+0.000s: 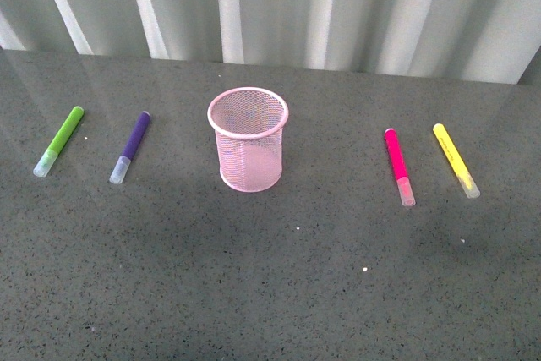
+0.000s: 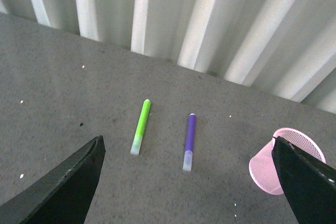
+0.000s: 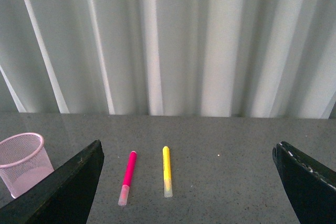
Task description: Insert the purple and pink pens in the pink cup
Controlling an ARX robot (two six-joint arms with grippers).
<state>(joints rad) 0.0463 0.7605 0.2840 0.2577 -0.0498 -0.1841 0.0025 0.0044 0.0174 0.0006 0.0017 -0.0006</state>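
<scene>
Black jaws stood spread and empty on both arms: the left gripper (image 2: 186, 140) faced the deep purple highlighter pen (image 2: 189, 139), lying lengthwise away from it, the right gripper (image 3: 188, 144) the yellow highlighter pen (image 3: 127, 178) likewise; the light pink wire-mesh cup (image 1: 248, 158) stood upright between both.

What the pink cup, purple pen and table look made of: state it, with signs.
Pink cup: probably painted wire mesh, metal by its look; a fine see-through grid and rolled rim. Purple pen: likely plastic, smooth opaque barrel with a translucent cap. Table: dark speckled stone or stone-look laminate, matte, not reflecting the wall.
</scene>
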